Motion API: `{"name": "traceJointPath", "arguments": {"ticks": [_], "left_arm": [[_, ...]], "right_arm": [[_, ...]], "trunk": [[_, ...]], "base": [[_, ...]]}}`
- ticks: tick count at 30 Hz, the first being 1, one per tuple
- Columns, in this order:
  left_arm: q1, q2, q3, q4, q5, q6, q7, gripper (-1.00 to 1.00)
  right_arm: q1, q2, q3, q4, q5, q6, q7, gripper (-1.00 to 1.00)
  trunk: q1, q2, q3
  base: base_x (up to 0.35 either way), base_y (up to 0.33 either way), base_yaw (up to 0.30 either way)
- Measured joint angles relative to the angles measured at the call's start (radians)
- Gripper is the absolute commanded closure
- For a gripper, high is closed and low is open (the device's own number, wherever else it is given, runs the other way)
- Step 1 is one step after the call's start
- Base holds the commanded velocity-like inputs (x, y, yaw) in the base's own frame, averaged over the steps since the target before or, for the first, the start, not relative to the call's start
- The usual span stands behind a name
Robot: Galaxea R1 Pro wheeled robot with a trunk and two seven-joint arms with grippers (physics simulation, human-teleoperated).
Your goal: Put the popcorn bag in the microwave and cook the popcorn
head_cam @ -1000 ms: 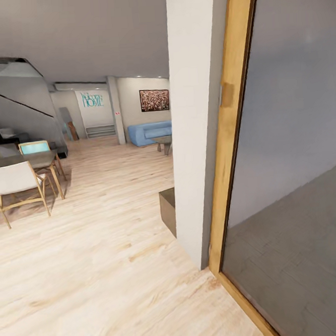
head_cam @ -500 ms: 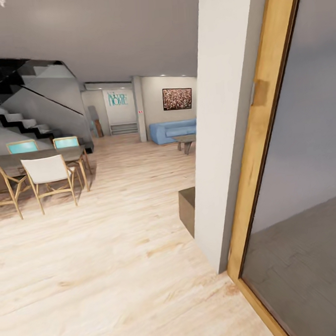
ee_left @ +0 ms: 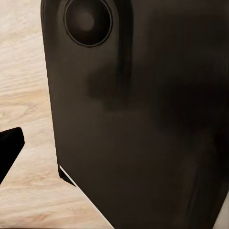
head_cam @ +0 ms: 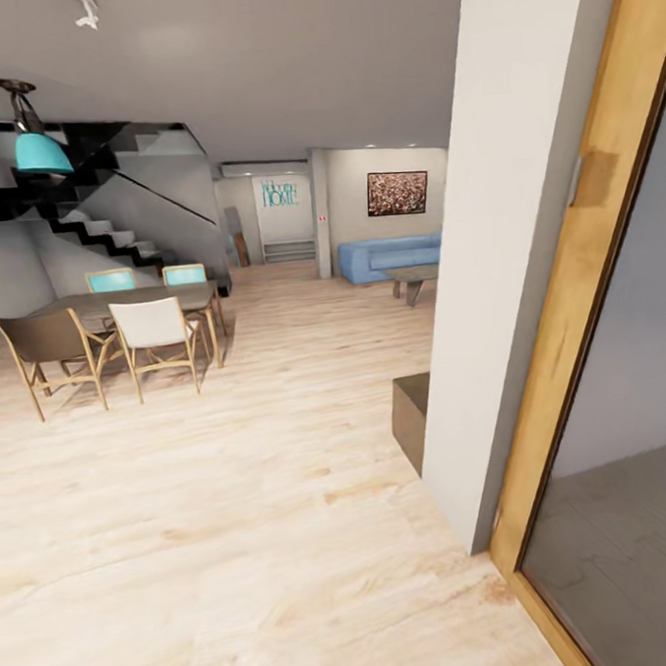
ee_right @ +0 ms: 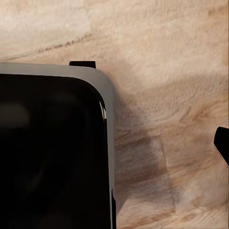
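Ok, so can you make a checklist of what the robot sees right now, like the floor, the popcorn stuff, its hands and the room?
Surface: pale wood floor; grey floor past the wooden door frame.
Job's things: nothing seen; no kitchen in view.
Clutter: small dark box against the white pillar.
Grippers: dark finger tips at the wrist views' edges; open or shut cannot be told.
Cables: nothing seen.
Surroundings: dining table with chairs, teal lamp, staircase, blue sofa, wall picture.

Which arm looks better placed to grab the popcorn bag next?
Neither yet. The head view faces a dining table and blue sofa across a wood floor; both wrist cameras look down at floor.
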Motion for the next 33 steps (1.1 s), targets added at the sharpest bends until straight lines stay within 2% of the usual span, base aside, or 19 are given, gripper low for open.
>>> {"name": "traceJointPath", "arguments": {"ticks": [33], "left_arm": [[0.000,0.000,0.000,0.000,-0.001,0.000,0.000,-1.00]], "right_arm": [[0.000,0.000,0.000,0.000,0.000,0.001,0.000,-1.00]], "trunk": [[0.000,0.000,0.000]], "base": [[0.000,0.000,0.288]]}}
